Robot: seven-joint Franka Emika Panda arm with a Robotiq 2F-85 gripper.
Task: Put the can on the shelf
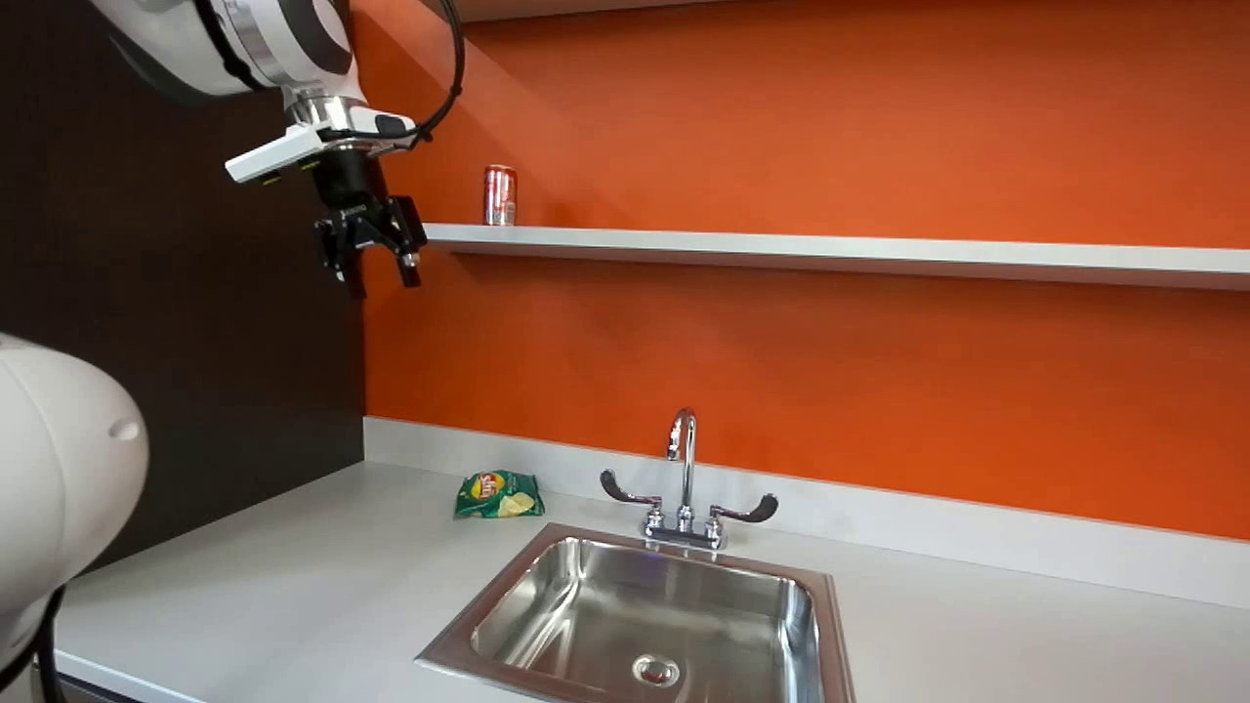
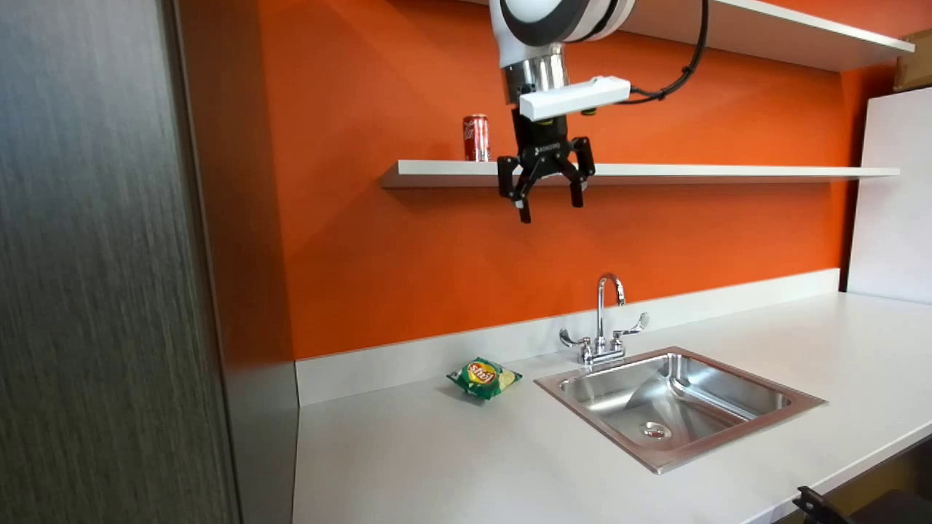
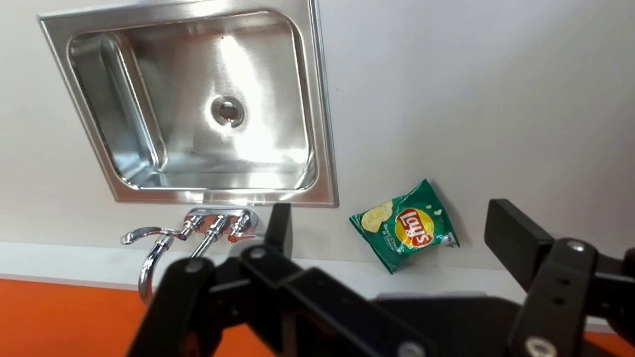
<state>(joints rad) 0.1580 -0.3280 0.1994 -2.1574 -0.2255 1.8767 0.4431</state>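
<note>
The can [image 1: 499,195] is small and red with white markings. It stands upright on the shelf [image 1: 830,249], near one end. Both also show in an exterior view, the can [image 2: 476,138] and the long thin white shelf [image 2: 728,172] against the orange wall. My gripper [image 1: 381,278] is open and empty, pointing down. In an exterior view my gripper [image 2: 551,207] appears in front of the shelf, to the right of the can and apart from it, fingertips below shelf level. In the wrist view my gripper [image 3: 397,233] has its fingers wide apart; the can is out of view there.
A green chip bag [image 1: 499,494] lies on the countertop [image 1: 293,576], below the gripper. A steel sink [image 3: 325,148] with a tall faucet [image 2: 601,320] is beside it. A dark panel [image 1: 195,342] bounds one side. An upper shelf [image 2: 801,40] hangs above.
</note>
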